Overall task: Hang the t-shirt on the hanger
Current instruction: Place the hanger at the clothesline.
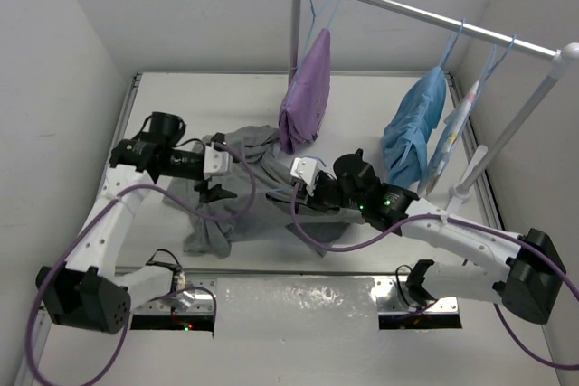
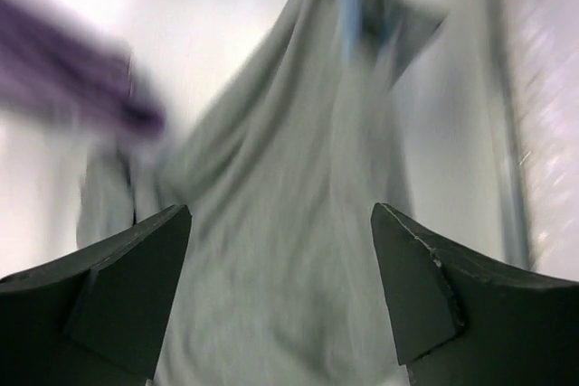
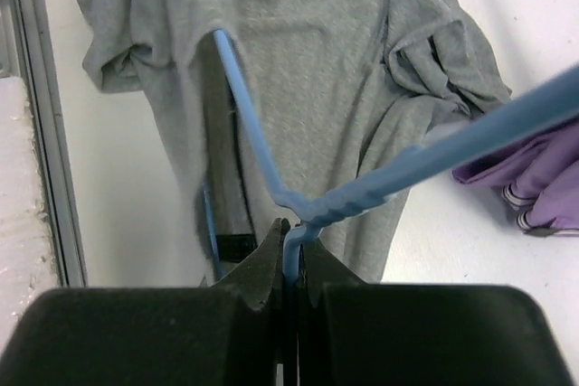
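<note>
The grey t-shirt (image 1: pixel 244 192) lies crumpled on the white table between my two arms; it also shows in the left wrist view (image 2: pixel 271 223) and the right wrist view (image 3: pixel 317 42). My right gripper (image 3: pixel 291 241) is shut on the neck of the pale-blue wire hanger (image 3: pixel 253 124). One hanger arm runs inside the shirt's fabric; the hook sticks out to the right, bare. My left gripper (image 2: pixel 280 250) is open and empty, just above the shirt. In the top view the left gripper (image 1: pixel 214 189) is over the shirt's left part and the right gripper (image 1: pixel 297 193) at its right edge.
A clothes rack rail (image 1: pixel 434 17) crosses the back right. A purple garment (image 1: pixel 306 88) and a light-blue garment (image 1: pixel 414 128) hang from it on hangers. The purple one hangs close behind the shirt (image 3: pixel 534 178). The rack's post (image 1: pixel 466 185) stands at the right. Walls close both sides.
</note>
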`<state>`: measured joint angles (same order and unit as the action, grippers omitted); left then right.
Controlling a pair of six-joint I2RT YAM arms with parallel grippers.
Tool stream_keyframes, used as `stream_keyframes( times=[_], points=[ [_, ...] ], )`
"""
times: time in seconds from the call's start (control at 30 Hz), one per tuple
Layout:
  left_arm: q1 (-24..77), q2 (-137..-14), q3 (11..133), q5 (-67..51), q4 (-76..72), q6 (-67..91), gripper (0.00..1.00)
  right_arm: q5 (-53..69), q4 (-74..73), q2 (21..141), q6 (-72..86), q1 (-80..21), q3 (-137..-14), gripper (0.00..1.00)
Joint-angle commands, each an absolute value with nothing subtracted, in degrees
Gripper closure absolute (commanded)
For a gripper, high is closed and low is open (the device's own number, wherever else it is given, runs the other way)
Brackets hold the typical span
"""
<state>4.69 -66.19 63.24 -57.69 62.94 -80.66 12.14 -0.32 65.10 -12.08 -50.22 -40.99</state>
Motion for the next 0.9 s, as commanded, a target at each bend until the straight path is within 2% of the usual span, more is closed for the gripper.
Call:
stream_keyframes(
  times=[0.0,0.1,0.2,0.33,0.4,0.43,0.6,0.63,0.7,0.73,0.77,0.87],
  points=[
    [11.15,-64.15,65.56,-60.81,54.32,-64.18,0.2,11.25,-2.54,67.06,-13.8,-51.85,-46.49,1.0],
    [16.85,-64.43,65.22,-56.27,45.05,-52.95,0.18,10.02,-4.3,68.9,-14.41,-52.65,-48.77,1.0],
    [22.12,-64.95,66.26,-52.23,42.63,-49.67,0.18,9.84,-4.74,69.96,-14.41,-52.73,-50.09,1.0],
    [28.73,-66.88,64.08,-45.71,36.93,-43.87,0.23,10.02,-4.13,70.14,-14.41,-52.73,-50.54,1.0],
    [30.58,-67.93,62.94,-45.7,36.48,-43.33,0.36,10.19,-4.04,70.22,-14.41,-52.74,-50.71,1.0],
    [30.93,-68.64,62.58,-45.01,35.87,-42.2,0.46,10.2,-4.3,70.14,-14.41,-52.82,-50.71,1.0],
    [31.2,-69.87,60.91,-41.84,35.16,-42.01,0.6,10.81,-2.73,68.12,-14.41,-52.82,-48.96,1.0],
    [31.2,-69.87,60.73,-41.75,35.33,-42.01,0.7,10.72,-2.55,67.85,-14.33,-52.82,-48.78,1.0],
    [31.2,-69.96,60.29,-41.75,35.86,-41.66,0.81,10.63,-2.46,67.5,-14.41,-52.74,-48.43,1.0],
    [31.29,-69.96,60.29,-41.92,36.12,-41.49,0.93,10.63,-2.37,67.24,-14.41,-52.73,-48.43,1.0],
    [31.38,-69.96,60.29,-42.1,36.73,-41.31,0.99,10.63,-2.46,67.24,-14.5,-52.73,-48.34,1.0],
    [31.29,-69.61,60.64,-42.27,36.22,-35.98,1.0,9.5,-2.98,66.71,-14.41,-52.73,-48.16,1.0]
  ],
)
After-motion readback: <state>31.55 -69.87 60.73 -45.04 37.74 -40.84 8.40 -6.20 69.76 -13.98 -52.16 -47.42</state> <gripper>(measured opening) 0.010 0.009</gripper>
